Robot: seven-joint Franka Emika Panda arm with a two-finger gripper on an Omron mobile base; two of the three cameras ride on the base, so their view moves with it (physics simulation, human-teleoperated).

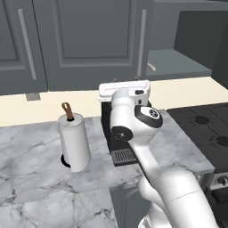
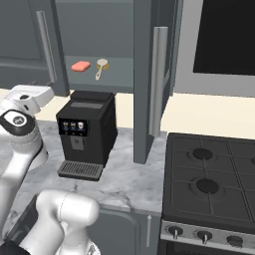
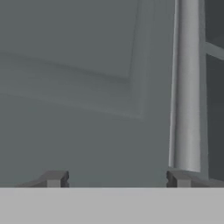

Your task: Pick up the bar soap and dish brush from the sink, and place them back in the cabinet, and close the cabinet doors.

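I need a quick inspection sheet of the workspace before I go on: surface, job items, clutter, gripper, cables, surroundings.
Surface: marble counter, bare in front.
Job's things: bar soap and dish brush lie side by side on the cabinet shelf; one cabinet door stands open edge-on, another door faces the hand.
Clutter: coffee machine, paper towel roll.
Gripper: gripper open, empty, facing a door panel, one fingertip below the silver handle.
Cables: nothing seen.
Surroundings: stove on the right.
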